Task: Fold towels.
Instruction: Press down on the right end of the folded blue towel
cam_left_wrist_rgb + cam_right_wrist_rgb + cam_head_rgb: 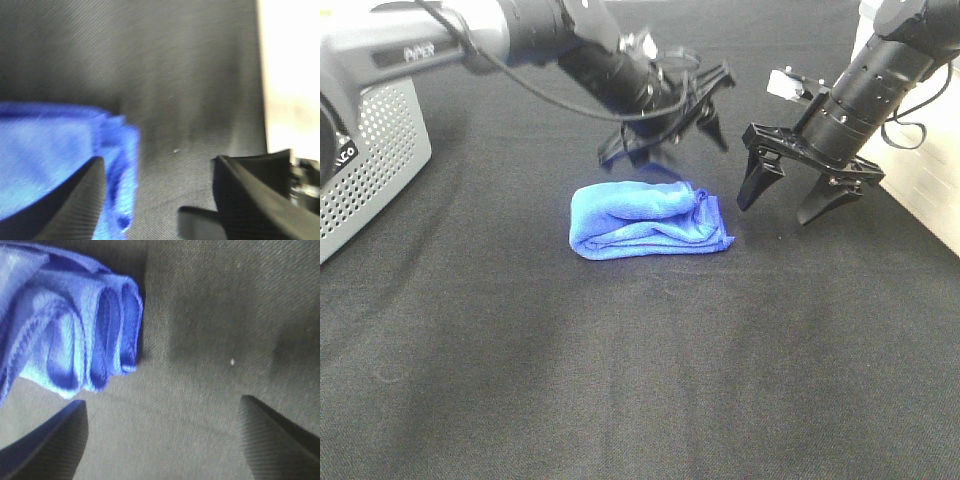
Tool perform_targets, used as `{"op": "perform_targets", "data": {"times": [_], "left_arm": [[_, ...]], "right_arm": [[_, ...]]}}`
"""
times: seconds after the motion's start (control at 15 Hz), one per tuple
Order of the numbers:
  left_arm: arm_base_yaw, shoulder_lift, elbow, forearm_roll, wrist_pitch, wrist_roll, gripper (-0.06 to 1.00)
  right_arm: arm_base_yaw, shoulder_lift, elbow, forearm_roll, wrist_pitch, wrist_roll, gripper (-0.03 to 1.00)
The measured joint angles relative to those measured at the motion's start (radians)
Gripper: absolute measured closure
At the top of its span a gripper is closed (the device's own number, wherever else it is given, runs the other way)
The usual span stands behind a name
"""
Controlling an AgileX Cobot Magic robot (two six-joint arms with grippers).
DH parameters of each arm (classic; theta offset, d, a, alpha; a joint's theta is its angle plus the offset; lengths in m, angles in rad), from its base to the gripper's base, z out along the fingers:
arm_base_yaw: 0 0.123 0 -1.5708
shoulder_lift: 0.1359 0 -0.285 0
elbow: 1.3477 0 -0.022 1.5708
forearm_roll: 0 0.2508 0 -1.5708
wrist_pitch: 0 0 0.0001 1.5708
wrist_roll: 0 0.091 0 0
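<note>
A bright blue towel (645,220) lies folded into a thick bundle in the middle of the black table; its layered edges face right. My left gripper (665,140) hovers just behind and above the bundle, open and empty. In the left wrist view the towel (50,150) sits beside one finger (75,200), and its blue edge shows along with black cloth between the jaws of the left gripper (160,200). To the right of the towel, clear of it, my right gripper (778,208) hangs open. Its wrist view shows the towel's folded layers (65,325) ahead of the empty right gripper (165,440).
A grey perforated basket (380,150) stands at the table's left edge under the left arm. A white surface (920,190) borders the black tabletop on the right, and shows in the left wrist view as a bright strip (290,75).
</note>
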Motion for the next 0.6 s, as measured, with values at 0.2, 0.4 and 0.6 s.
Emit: {"op": "perform_targets", "data": {"times": [0.2, 0.4, 0.6], "left_arm": [[0.020, -0.062, -0.005, 0.064, -0.013, 0.104, 0.33], [0.086, -0.125, -0.008, 0.211, 0.011, 0.125, 0.33], [0.178, -0.164, -0.009, 0.305, 0.095, 0.123, 0.33]], "right_arm": [[0.000, -0.036, 0.000, 0.112, 0.003, -0.013, 0.20], [0.004, -0.037, 0.000, 0.403, 0.007, -0.138, 0.20], [0.069, -0.037, 0.000, 0.567, -0.017, -0.218, 0.20]]}}
